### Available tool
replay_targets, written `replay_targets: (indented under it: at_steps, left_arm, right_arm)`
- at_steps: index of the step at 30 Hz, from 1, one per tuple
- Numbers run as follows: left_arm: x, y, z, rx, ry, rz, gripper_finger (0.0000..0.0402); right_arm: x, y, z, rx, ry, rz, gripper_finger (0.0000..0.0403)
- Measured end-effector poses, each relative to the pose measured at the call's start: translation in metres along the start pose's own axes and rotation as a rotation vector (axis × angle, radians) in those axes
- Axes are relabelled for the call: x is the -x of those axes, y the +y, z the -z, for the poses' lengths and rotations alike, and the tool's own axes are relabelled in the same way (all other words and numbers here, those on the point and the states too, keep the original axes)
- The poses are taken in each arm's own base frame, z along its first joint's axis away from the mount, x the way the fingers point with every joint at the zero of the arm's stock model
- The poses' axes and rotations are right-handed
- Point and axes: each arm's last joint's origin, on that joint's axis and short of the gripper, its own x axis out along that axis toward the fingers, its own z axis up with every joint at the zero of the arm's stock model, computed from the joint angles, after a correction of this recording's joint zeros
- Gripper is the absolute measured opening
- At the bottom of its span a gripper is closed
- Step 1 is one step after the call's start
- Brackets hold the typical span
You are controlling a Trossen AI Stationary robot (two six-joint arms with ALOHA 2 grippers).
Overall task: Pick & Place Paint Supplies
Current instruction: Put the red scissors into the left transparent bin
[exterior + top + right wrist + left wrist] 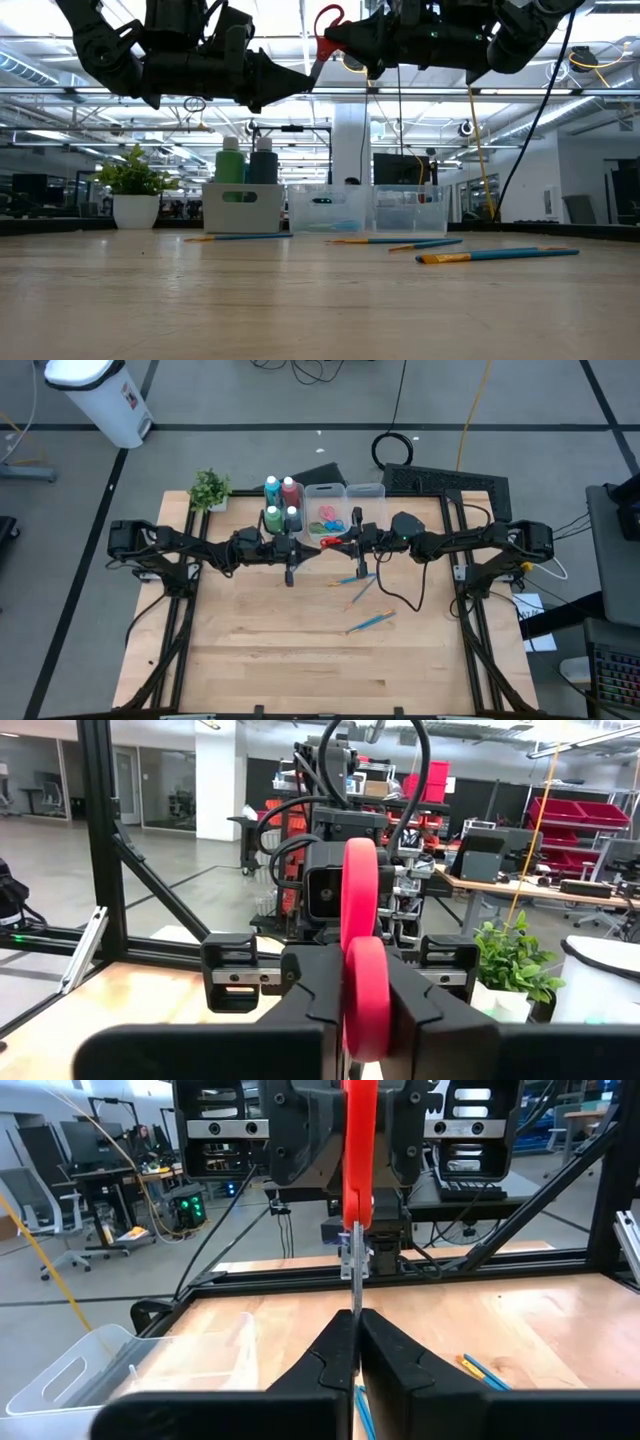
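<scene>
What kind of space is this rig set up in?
Likely an open robotics lab or workshop: wooden table on a concrete floor, red storage bins on shelving, desks with monitors behind.

Bright, even overhead lighting with glaring ceiling lights [300, 20]; soft shadows, near tabletop [320, 310] blurred.

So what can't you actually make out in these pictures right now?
- Red scissors: the blades are hidden in the right wrist view by the right gripper.
- Middle bin: in the high view the arms cover part of what lies in it.
- Paint bottles: in the low view only two tops show; the bin wall hides the rest.
</scene>
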Motion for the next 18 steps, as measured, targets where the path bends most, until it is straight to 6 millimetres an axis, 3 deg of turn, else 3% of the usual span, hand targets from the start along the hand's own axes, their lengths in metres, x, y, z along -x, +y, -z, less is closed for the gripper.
replay_targets:
  at_steps: [6, 12, 18]
  left_arm:
    - [0.0, 0.0001, -0.0001, 0.012, 0.0, -0.004, 0.002]
    - [-0.0002, -0.0002, -0.0008, 0.075, 0.003, -0.143, 0.0091]
    - [-0.0006, -0.0043, -0.0013, 0.076, 0.004, -0.157, 0.017]
  right_arm:
    - [0.0, 0.0, -0.0001, 0.001, -0.001, 0.001, 0.0013]
    - [0.0001, -0.0009, -0.0002, 0.008, -0.001, 0.016, 0.0013]
    - [0.0005, -0.0019, 0.0, -0.002, -0.001, 0.008, 0.0013]
